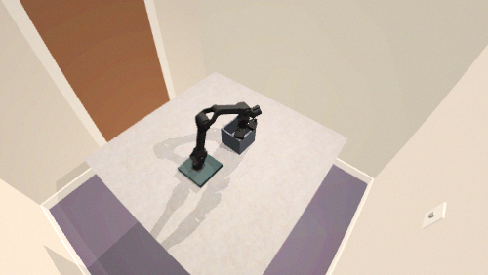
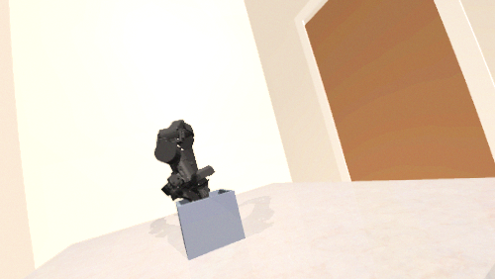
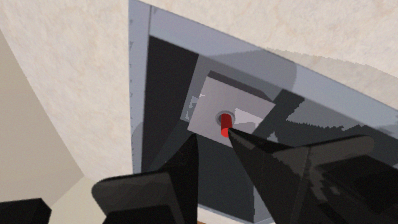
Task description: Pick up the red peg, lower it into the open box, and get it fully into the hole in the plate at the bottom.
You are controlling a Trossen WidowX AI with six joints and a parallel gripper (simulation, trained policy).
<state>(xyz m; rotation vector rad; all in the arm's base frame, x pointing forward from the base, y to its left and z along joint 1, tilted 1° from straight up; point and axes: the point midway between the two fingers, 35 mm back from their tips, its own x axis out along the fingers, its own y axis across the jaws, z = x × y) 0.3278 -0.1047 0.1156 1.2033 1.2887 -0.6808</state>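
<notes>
The red peg (image 3: 226,123) stands in the round hole of the light grey plate (image 3: 212,99) at the bottom of the box. A short length shows above the hole; how deep it sits cannot be told. The open box (image 1: 231,141) (image 2: 213,225) (image 3: 139,75) is blue-grey. My gripper (image 3: 212,134) (image 1: 246,130) is open, with nothing between its fingers. In the wrist view the peg's top shows beside the right fingertip; whether they touch is unclear. In the exterior view the near wall hides the peg and the fingertips.
The box walls rise around the plate, close to the fingers. The arm's green base plate (image 1: 210,171) lies on the pale table (image 1: 288,161) (image 2: 346,223), a short way from the box.
</notes>
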